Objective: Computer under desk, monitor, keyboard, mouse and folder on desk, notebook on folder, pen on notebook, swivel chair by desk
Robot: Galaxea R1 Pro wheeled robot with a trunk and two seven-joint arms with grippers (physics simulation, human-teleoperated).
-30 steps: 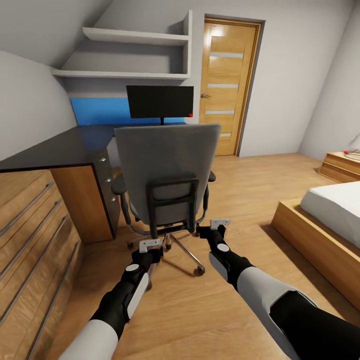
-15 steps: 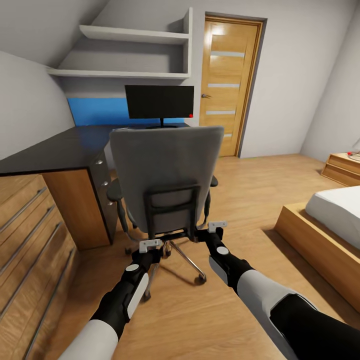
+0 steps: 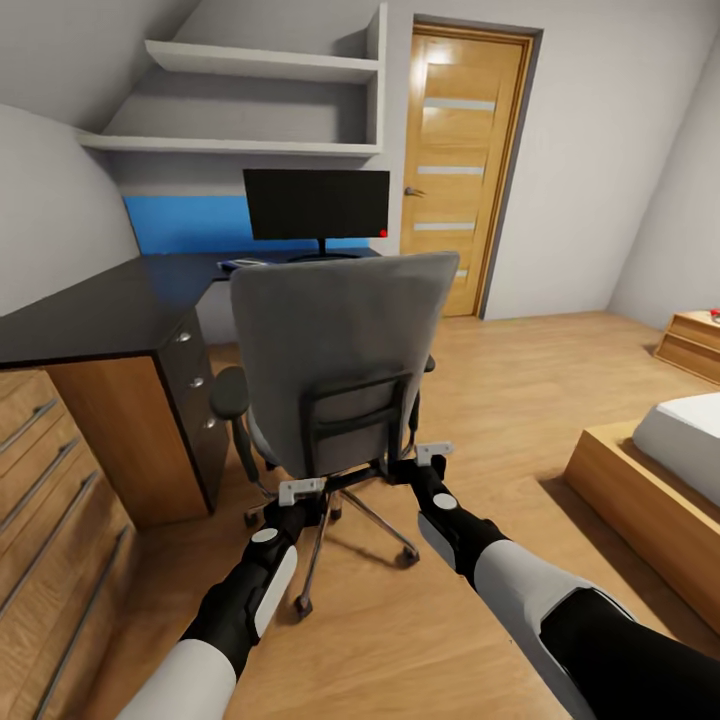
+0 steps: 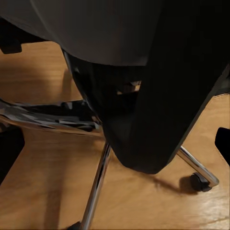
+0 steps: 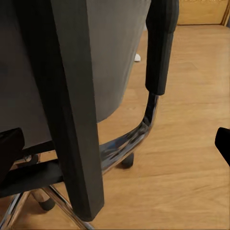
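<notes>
Two grippers at the swivel chair (image 3: 335,370) back; chair positioning is in hand.

You have the left gripper (image 3: 300,497) and right gripper (image 3: 432,458) low behind the backrest frame, jaws spread in both wrist views, clamped on nothing. Monitor (image 3: 317,204) stands on the desk (image 3: 95,315), so that step reads done. Chair sits just beside the drawer unit. Small items near the monitor base are too small to identify; verify the keyboard, mouse and folder stack.

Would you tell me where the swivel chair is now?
In the head view, the swivel chair stands centre frame, its back to the robot, just right of the desk drawers.
</notes>
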